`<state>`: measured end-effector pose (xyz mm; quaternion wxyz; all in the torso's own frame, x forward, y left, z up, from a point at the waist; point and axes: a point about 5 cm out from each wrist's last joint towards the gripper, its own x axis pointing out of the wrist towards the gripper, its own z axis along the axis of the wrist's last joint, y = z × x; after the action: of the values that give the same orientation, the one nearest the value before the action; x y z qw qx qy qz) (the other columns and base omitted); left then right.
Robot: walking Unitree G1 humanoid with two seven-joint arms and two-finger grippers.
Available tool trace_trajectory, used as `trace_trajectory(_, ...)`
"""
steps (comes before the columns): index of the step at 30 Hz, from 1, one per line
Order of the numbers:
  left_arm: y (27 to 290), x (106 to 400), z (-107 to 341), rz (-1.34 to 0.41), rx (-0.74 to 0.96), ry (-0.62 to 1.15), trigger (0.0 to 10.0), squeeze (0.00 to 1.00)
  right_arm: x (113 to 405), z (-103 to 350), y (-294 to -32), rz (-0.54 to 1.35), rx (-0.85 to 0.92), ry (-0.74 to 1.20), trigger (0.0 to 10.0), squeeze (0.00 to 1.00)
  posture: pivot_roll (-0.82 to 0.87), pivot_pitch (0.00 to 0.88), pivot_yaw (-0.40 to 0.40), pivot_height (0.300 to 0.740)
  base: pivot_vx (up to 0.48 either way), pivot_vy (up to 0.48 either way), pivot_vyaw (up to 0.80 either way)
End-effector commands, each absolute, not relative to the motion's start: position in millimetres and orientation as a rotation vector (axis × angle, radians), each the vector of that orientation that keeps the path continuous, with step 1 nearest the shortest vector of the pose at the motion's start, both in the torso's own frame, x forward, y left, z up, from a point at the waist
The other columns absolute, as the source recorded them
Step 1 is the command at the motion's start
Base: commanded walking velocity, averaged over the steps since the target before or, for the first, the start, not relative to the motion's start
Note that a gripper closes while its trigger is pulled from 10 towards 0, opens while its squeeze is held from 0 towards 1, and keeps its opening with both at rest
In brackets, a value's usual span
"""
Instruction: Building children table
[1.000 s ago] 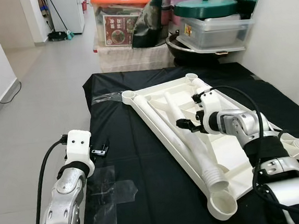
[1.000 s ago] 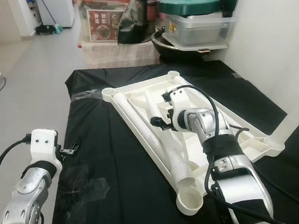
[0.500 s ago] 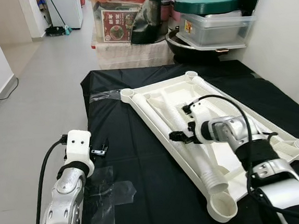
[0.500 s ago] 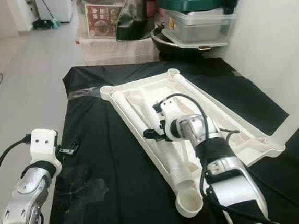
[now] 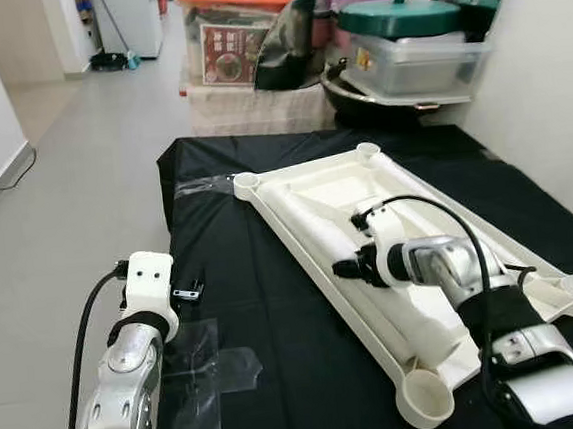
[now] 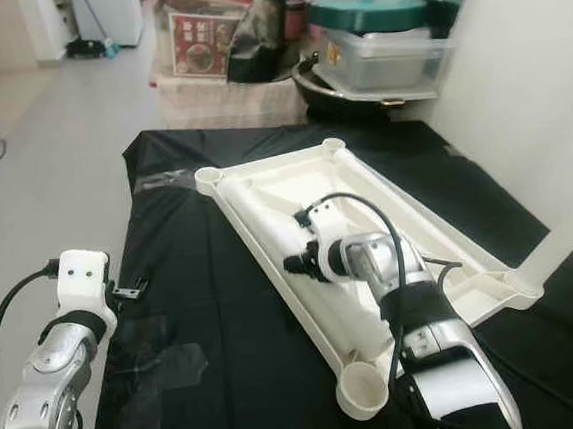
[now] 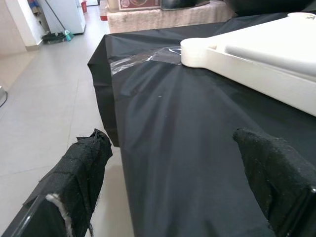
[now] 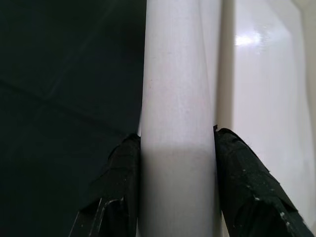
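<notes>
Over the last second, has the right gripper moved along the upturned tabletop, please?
Yes. The right gripper slid from mid-tray toward the tabletop's left rail, now shut on the white leg tube.

The table leg (image 8: 177, 123) runs past both picture edges; the right gripper's fingers sit on either side of it.

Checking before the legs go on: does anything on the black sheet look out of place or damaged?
Nothing looks damaged. The white tabletop lies upside down and askew on the black sheet; the right gripper clamps a loose table leg lying inside it.
</notes>
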<state>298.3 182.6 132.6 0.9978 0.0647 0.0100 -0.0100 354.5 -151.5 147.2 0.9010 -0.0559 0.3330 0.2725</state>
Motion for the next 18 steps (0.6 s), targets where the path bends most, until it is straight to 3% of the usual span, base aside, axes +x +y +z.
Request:
trace_trajectory(1,183,297,127,-0.017,0.149,0.049,10.0,0.00,350,136,-150,0.577,-0.127,0.704,0.0,0.00,0.05,0.000,-0.131,0.740,0.000,0.000,0.00)
trace_trajectory(9,183,301,130,-0.029,0.142,0.037,10.0,0.00,358,174,-136,0.635,-0.050,0.504,0.0,0.00,0.05,0.000,-0.124,0.740,0.000,0.000,0.00)
trace_trajectory(18,162,298,144,-0.208,-0.041,-0.042,10.0,0.00,375,271,-120,0.642,0.146,0.144,0.0,0.00,0.05,0.000,-0.119,0.740,0.000,0.000,0.00)
